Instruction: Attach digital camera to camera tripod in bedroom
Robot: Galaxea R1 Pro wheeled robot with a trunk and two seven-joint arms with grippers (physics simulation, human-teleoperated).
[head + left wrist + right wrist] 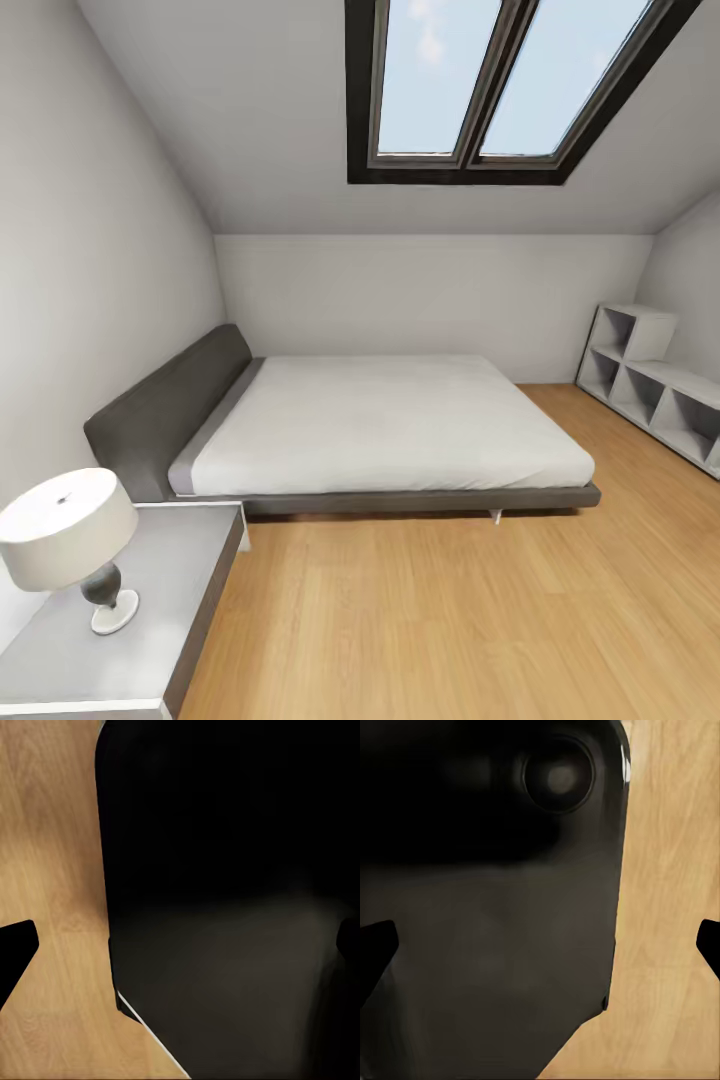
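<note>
A white-shaded lamp (pixel 68 530) stands on a grey nightstand (pixel 180 570), nearest in the head view. Behind it the bedroom has a low grey platform bed (pixel 400 425) with a smooth white mattress, head toward the left wall, under a dark-framed skylight (pixel 500 90). White cube shelves (pixel 655 395) line the right wall. Both wrist views look down on a glossy black robot body (pixel 487 907) over the light wood floor (pixel 52 870). The left gripper's (pixel 184 945) fingertips stand apart, and so do the right gripper's (pixel 544 941); nothing is between them.
</note>
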